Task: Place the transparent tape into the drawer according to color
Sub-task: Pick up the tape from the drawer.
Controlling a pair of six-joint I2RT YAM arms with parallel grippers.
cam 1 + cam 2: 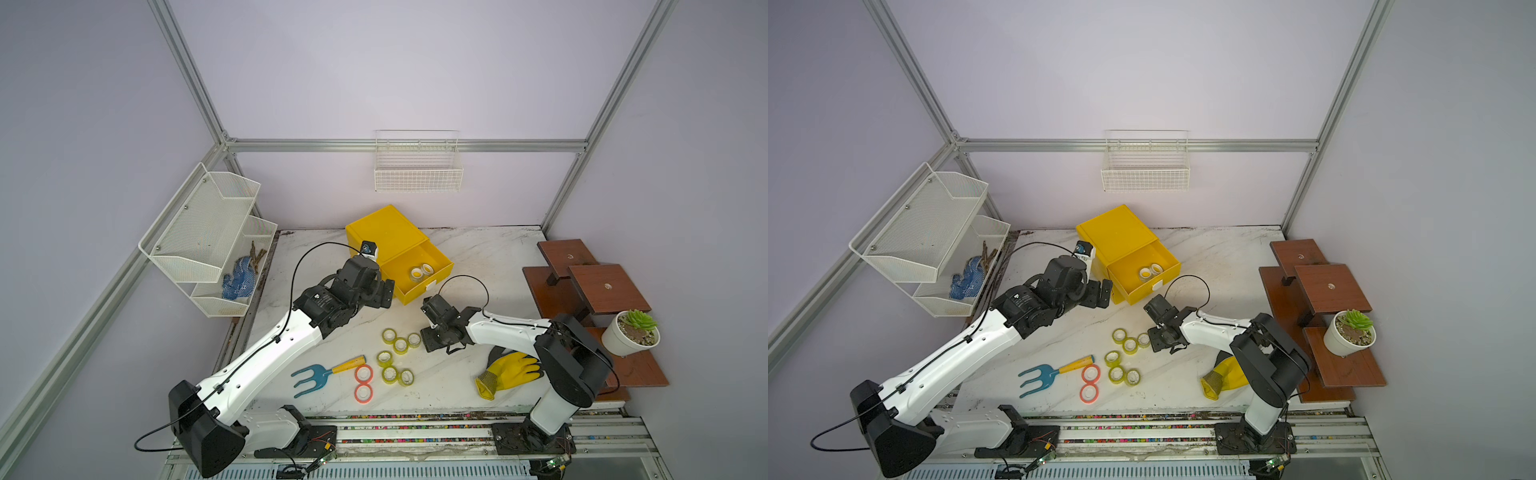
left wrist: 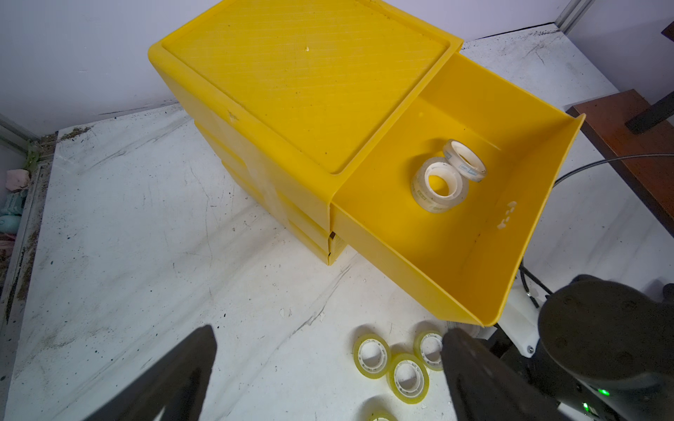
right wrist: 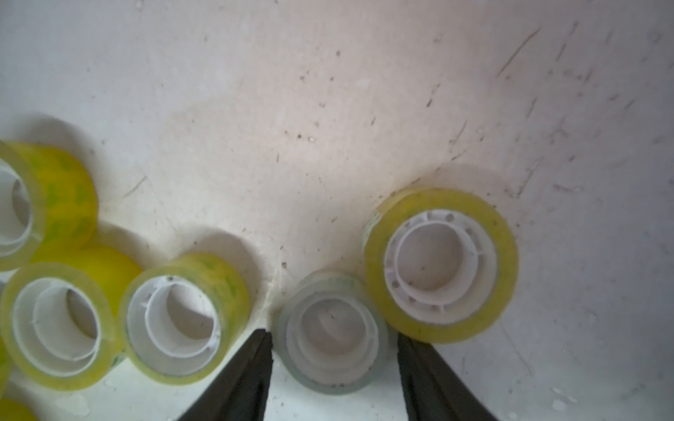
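the right pincer is down at the marble table, its two black fingers standing either side of a clear-whitish tape roll that lies flat there. the gap between them is hardly wider than the roll, but i cannot tell whether they actually press on it. that roll touches a yellow-green roll, and in both top views it is hidden under the pincer, beside a small cluster of three yellow-green ones, near the front of the yellow drawer unit. three more yellow-green rolls lie in a second cluster closer to the arms' bases, and two pink-red rings lie flat just beside them, one behind the other. the top drawer is pulled out, and two whitish rolls are inside it, one tilted against the other. the left pincer hangs over the table just beside the open drawer, spread wide with nothing in it. a blue hand fork with a yellow-orange handle lies next to the pink-red rings, and a yellow glove lies by the right arm's base.
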